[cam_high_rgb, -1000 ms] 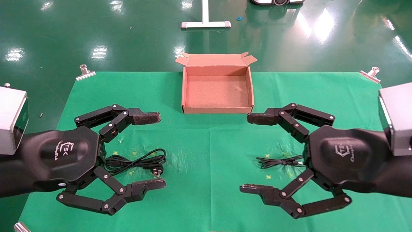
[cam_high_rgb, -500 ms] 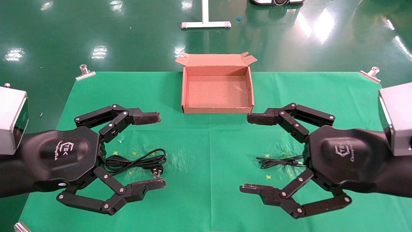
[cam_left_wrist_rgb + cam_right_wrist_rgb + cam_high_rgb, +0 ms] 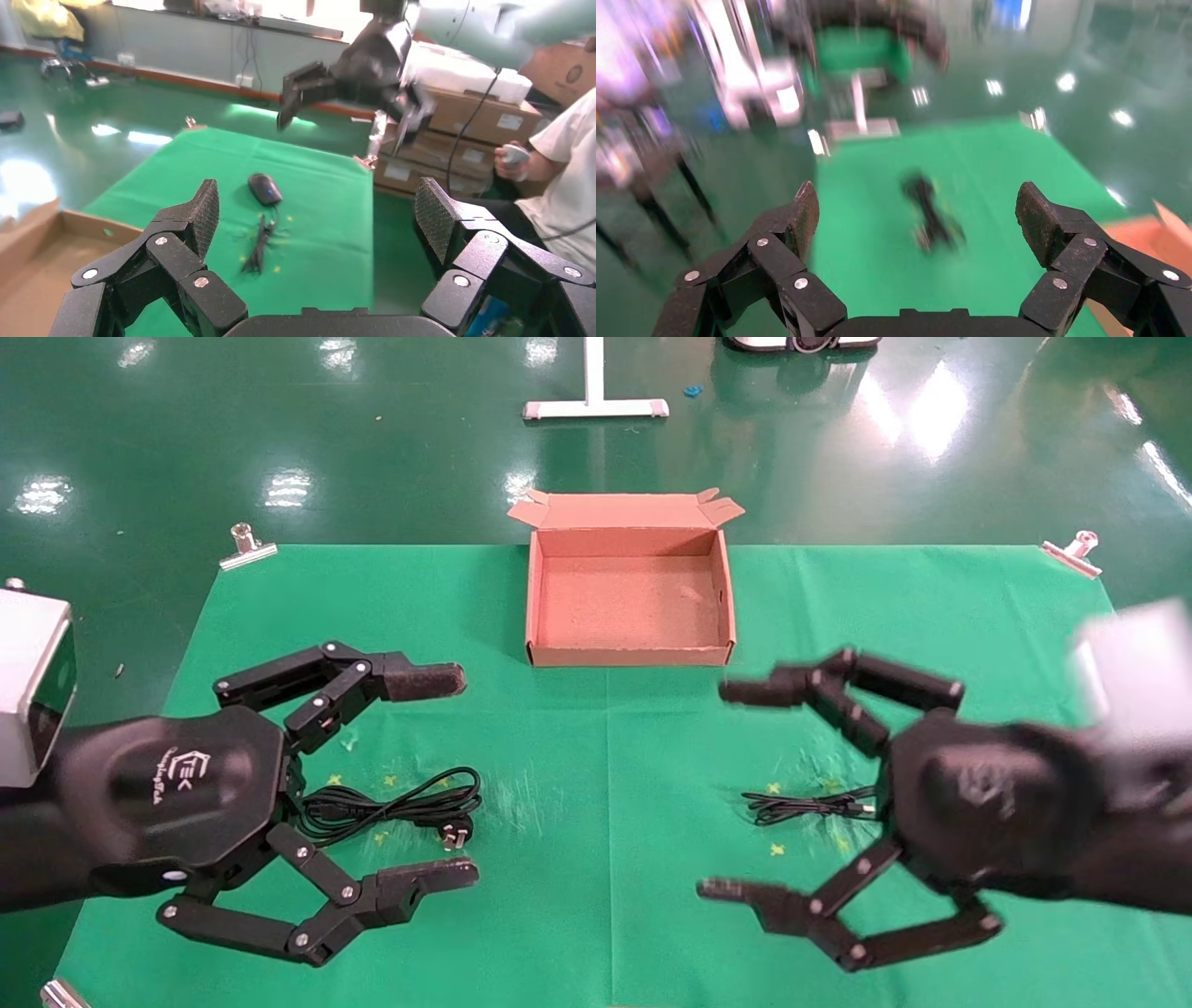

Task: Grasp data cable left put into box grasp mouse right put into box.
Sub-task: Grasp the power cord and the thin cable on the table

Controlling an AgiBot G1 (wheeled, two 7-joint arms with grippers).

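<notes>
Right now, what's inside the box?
Nothing is visible inside the box: the head view shows only its bare cardboard floor. The strip just behind its near wall is hidden. The data cable and the mouse lie on the cloth.

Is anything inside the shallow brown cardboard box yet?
No, the shallow brown cardboard box shows only its bare floor in the head view.

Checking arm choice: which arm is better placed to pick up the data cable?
Left. The open left gripper hovers directly over the data cable; the right gripper is across the cloth.
</notes>
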